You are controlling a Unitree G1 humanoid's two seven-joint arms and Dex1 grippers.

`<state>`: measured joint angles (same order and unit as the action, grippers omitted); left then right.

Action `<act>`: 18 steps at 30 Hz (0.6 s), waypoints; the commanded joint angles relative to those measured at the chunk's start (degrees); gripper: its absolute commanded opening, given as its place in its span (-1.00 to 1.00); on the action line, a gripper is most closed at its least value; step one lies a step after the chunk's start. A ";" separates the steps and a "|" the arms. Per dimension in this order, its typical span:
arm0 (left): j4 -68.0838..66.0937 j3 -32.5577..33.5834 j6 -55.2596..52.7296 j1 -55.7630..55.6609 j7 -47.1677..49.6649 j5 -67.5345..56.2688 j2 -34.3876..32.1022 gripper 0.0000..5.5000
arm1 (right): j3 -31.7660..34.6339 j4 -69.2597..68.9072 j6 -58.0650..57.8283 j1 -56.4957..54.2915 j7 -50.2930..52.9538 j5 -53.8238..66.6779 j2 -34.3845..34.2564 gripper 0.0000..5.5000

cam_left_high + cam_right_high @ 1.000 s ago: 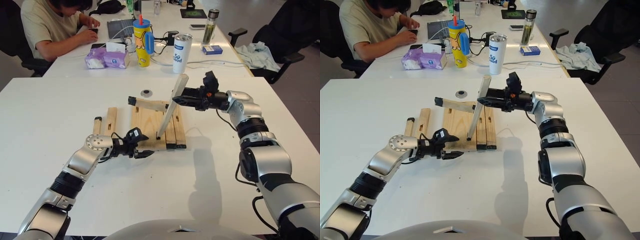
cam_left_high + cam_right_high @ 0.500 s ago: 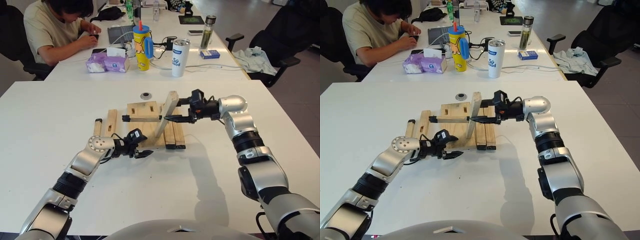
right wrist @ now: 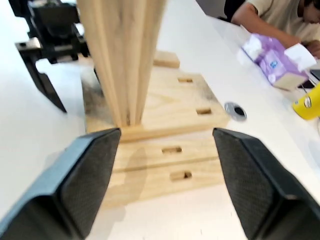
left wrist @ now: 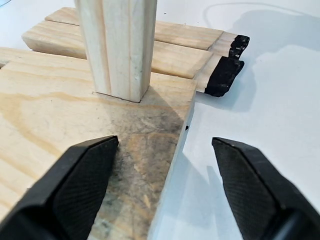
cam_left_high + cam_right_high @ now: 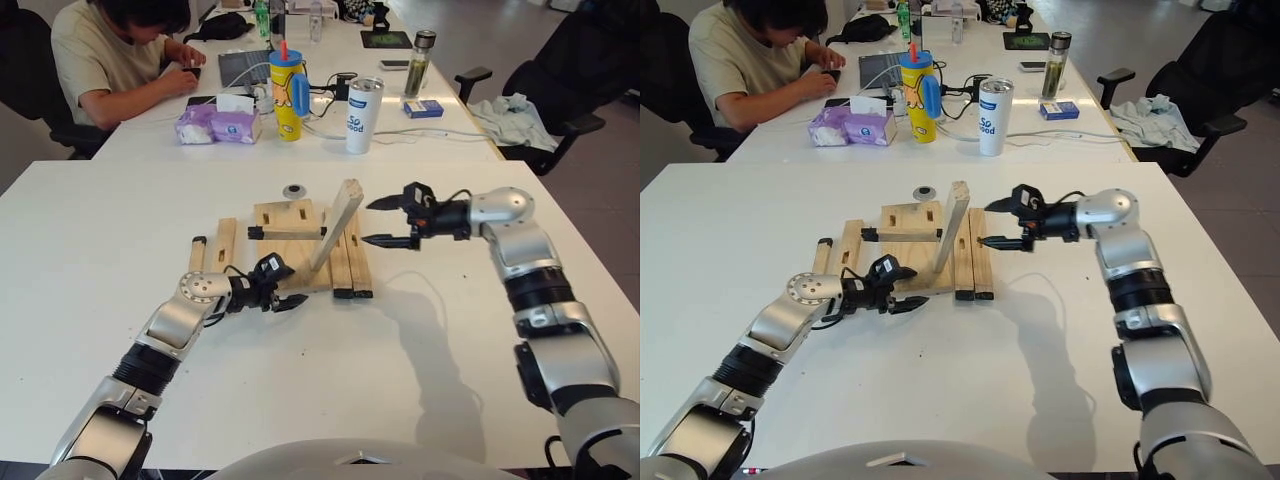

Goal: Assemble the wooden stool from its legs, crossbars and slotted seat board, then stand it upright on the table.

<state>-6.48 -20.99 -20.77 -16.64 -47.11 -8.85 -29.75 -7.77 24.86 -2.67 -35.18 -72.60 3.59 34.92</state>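
Observation:
The slotted seat board (image 5: 285,250) lies flat on the white table. One wooden leg (image 5: 337,222) stands in it, leaning toward the right. My right gripper (image 5: 386,222) hangs open just right of that leg, not touching it; the wrist view shows the leg (image 3: 125,50) beyond its spread fingers. My left gripper (image 5: 286,293) is open at the board's near corner (image 4: 165,120), which lies between its fingers. A crossbar (image 5: 285,232) with a black end rests across the board. Two legs (image 5: 351,262) lie along the board's right side, two more pieces (image 5: 222,240) on its left.
A round metal grommet (image 5: 293,190) sits in the table behind the board. The table beyond holds a white tumbler (image 5: 363,100), a yellow cup (image 5: 286,85) and tissue packs (image 5: 215,125). Bare tabletop lies in front and to both sides.
My right gripper brought the leg down into the board, let go of it and drew back to the right. The leg stays leaning there. My left gripper has kept its place.

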 commanded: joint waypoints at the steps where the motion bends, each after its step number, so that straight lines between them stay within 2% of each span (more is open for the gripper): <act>1: -7.54 -1.66 -6.71 7.59 0.83 4.30 -4.00 0.27 | 5.41 -14.88 -19.00 8.67 9.73 7.81 -4.08 0.24; 4: -6.84 -1.61 -6.74 7.81 -0.15 4.40 -5.04 0.27 | 5.97 -27.08 -32.06 15.79 21.26 8.98 -9.63 0.24; 6: -6.28 -1.26 -6.77 8.31 -0.73 4.22 -5.91 0.27 | 8.98 -32.41 -41.02 19.06 31.31 11.10 -17.24 0.24; 10: -5.40 -0.92 -6.67 9.42 -1.32 4.10 -7.07 0.27 | 9.57 -41.54 -54.42 23.43 43.96 14.61 -29.61 0.24; 14: -5.48 -1.20 -6.52 8.91 -1.37 3.97 -6.84 0.27 | 11.37 -41.79 -62.12 22.72 51.94 15.36 -35.06 0.24; 18: -4.90 -1.66 -6.38 8.76 -1.19 3.95 -6.49 0.27 | 12.89 -40.39 -67.23 21.89 57.40 15.22 -37.30 0.24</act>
<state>-6.14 -18.99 -20.15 -14.62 -47.97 -9.00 -34.15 4.24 -16.03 -66.96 -11.95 -18.13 18.94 -1.23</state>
